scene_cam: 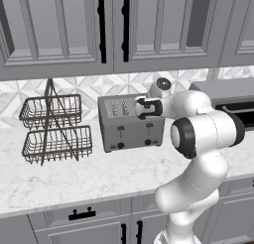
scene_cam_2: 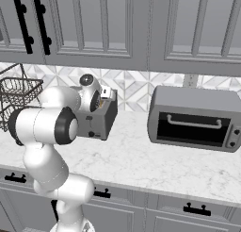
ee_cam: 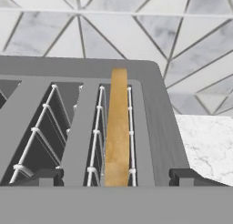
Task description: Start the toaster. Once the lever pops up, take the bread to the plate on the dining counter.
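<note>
The grey brushed-metal toaster [scene_cam: 130,129] stands on the kitchen counter against the tiled wall, its two dark levers facing front. In the right base view the arm partly covers the toaster [scene_cam_2: 98,121]. The hand view looks down into its slots: the bread [ee_cam: 119,127], a thin golden-tan slice, stands on edge in the rightmost slot. My gripper [ee_cam: 116,177] hovers just over that slot, open, one dark fingertip [ee_cam: 45,176] far to each side of the slice and neither touching it. From the left base camera, the gripper [scene_cam: 149,109] sits above the toaster's right end. The plate and the dining counter are out of view.
A two-tier wire basket [scene_cam: 52,129] stands left of the toaster. A grey toaster oven [scene_cam_2: 195,120] sits to its right on the marble counter [scene_cam_2: 141,160]. Upper cabinets [scene_cam: 114,25] hang close above. Open counter lies in front of the toaster.
</note>
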